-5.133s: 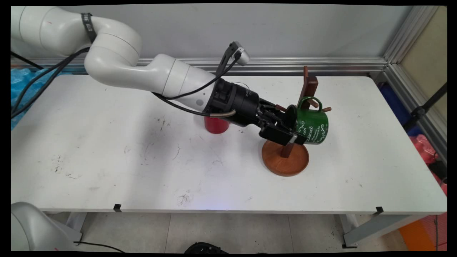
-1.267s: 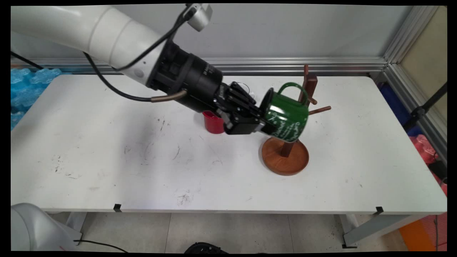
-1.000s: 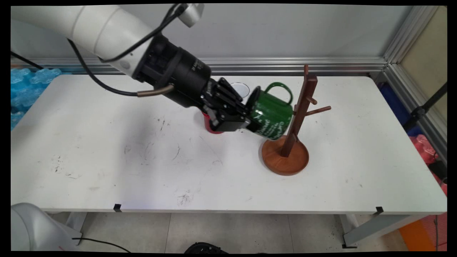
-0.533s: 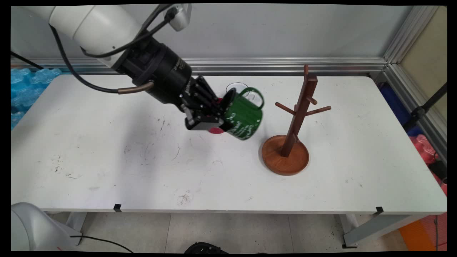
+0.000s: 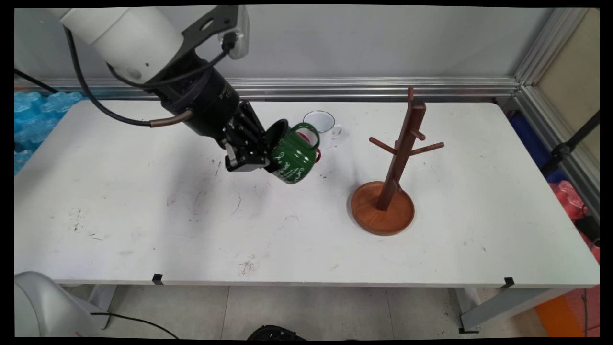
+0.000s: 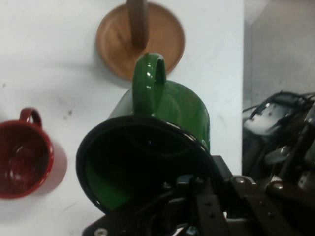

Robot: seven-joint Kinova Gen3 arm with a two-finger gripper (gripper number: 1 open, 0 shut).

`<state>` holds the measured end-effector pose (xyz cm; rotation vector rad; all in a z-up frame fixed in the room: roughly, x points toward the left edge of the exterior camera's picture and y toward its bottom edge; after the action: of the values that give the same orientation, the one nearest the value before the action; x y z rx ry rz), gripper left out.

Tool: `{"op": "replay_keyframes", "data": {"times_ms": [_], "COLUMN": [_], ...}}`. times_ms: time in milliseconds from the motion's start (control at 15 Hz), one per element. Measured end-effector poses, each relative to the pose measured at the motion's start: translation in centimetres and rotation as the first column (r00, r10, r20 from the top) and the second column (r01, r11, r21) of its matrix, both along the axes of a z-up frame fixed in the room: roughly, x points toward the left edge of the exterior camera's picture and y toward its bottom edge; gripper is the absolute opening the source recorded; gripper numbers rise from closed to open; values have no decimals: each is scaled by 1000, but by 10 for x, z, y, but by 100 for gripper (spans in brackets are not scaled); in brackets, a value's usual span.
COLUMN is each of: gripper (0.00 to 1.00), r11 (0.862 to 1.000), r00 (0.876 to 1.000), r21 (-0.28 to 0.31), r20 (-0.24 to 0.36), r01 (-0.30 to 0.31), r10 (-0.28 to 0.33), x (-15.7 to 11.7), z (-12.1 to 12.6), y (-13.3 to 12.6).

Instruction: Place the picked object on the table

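While it hangs above the scuffed white table (image 5: 143, 230), the gripper (image 5: 258, 158) clamps the rim of a glossy green enamel mug (image 5: 293, 155), tilted, handle upward. A red mug (image 6: 22, 160) and white mug (image 5: 323, 123) stand just behind; the wooden peg tree (image 5: 395, 158) on its round base stands well apart.

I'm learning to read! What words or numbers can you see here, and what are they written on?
Green mug, gripped at its rim by the jaws: curly white writing on its side, too tilted and small to read.
Black wrist of the arm: a line of small white print, too small to read.
Nothing readable shows on the red mug, white mug or wooden mug tree.
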<state>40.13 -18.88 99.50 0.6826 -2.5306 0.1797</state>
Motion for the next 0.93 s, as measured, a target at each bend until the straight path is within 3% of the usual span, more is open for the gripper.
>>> {"op": "replay_keyframes", "data": {"times_ms": [400,733,933], "gripper": [0,0,0], "r11": [1000,999,999], "r00": [991,967,947], "r21": [26,34,39], "r20": [136,253,323], "r01": [-12,-11,-12], "r10": [9,2,-1], "x": [-9,-20,-28], "z": [-14,-34,-50], "y": [-4,-10,-13]}}
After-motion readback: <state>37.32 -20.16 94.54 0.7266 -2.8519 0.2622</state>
